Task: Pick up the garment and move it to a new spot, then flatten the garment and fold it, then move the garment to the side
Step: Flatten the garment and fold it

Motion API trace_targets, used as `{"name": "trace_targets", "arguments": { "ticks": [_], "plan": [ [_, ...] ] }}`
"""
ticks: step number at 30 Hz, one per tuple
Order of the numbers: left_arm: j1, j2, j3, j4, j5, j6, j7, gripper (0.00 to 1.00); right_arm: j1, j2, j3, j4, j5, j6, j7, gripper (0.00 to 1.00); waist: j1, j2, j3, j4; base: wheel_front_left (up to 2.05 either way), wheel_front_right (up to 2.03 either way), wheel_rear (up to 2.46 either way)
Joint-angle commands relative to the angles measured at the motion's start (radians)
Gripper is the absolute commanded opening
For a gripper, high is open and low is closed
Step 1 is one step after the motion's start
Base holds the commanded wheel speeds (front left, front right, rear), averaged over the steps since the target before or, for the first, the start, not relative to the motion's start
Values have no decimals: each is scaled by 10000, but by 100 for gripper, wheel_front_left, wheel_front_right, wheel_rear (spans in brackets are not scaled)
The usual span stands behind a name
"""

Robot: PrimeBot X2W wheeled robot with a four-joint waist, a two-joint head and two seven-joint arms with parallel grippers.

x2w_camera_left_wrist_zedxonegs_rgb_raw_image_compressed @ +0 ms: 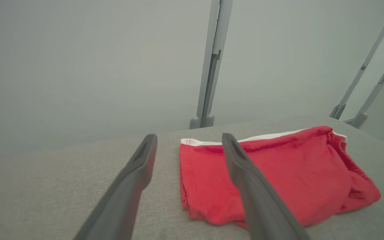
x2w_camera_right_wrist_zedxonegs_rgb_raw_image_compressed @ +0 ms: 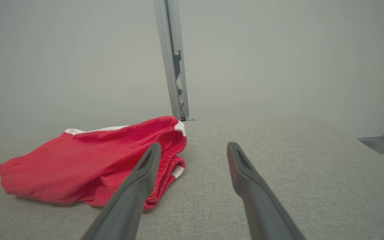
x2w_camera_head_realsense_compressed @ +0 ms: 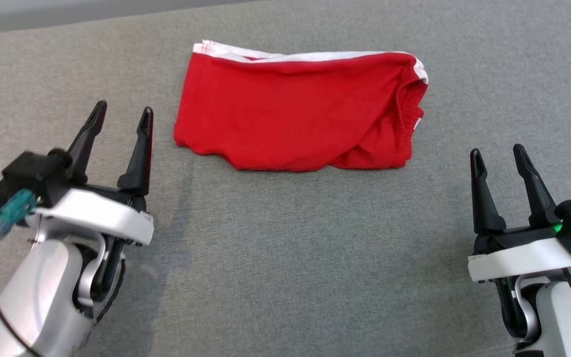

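So the big grey fabric-covered tabletop runs under both grippers, and the red shorts lie flat on it, out past the fingertips and between the two arms. They're forward and to the right of the left gripper, forward and to the left of the right gripper. Both have their fingers spread wide with nothing in them, neither touching the cloth.

My read: the pick-up hasn't happened yet. I'd bring each gripper in toward its nearest end of the shorts, drop the tips low and pinch through all the layers. The shorts look doubled over, so a shallow pinch would probably only lift the top layer. The bunched elastic waistband on the right gripper's side looks thicker and easier to bite.

Nothing sits between the fingers and the shorts. A grey metal post stands beyond the far edge, well past the cloth, so it's not really an obstacle. A thin white trim runs along the far hem.
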Motion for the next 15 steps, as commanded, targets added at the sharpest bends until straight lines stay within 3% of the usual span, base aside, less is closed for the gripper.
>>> {"name": "trace_targets", "arguments": {
  "ticks": [1,9,15],
  "plan": [
    [-248,2,-41,186,-52,-132,86,100,-123,-54,3,-30,41,-7,38,100,0,0,159,-150,0,0,0],
    [-1816,-189,-499,3086,-562,-1383,913,100,-267,-53,111,140,332,-7,-58,100,0,0,690,-793,0,0,0],
    [-2522,-321,-770,4901,-979,-1925,1543,100,-258,-51,153,318,506,-7,-174,100,0,0,816,-997,0,0,0]
  ]
}}
